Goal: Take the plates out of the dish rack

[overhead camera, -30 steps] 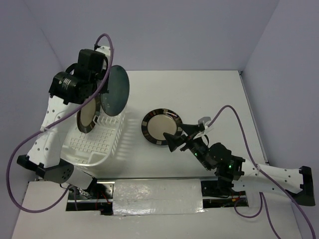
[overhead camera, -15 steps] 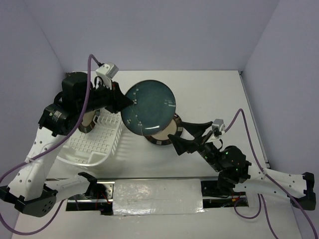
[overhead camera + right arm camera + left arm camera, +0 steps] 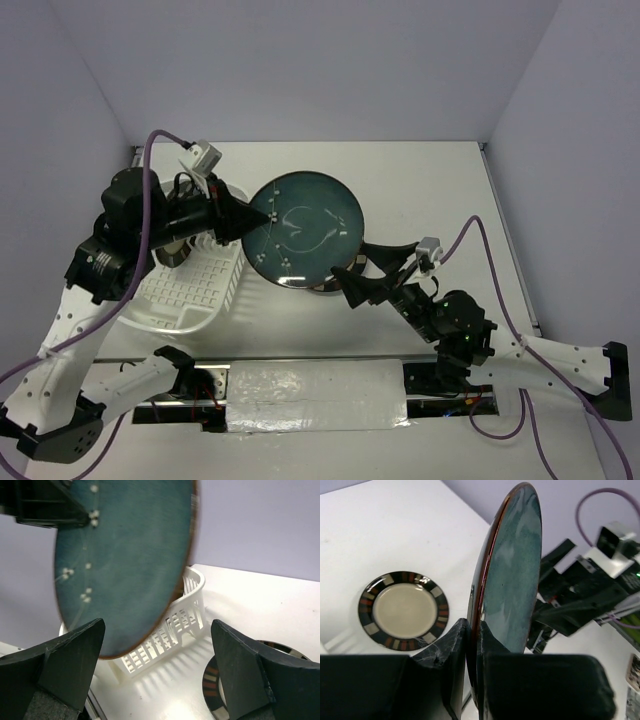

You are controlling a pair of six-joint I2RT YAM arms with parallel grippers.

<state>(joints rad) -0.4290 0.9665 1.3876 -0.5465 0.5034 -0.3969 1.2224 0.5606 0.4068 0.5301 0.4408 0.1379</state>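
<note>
Left fingers (image 3: 464, 635) pinch the teal plate (image 3: 305, 228) by its rim, mid-frame, clear of the rack (image 3: 190, 290) but not yet set down. Right fingers (image 3: 355, 268) gape empty. Beige plate (image 3: 403, 611) already lies on the tabletop (image 3: 430, 190).

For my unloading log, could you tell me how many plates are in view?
3. The left gripper holds a teal plate; a beige-centred plate lies on the table beneath it; a third, mostly hidden behind the left arm, seems to stand in the dish rack.
</note>
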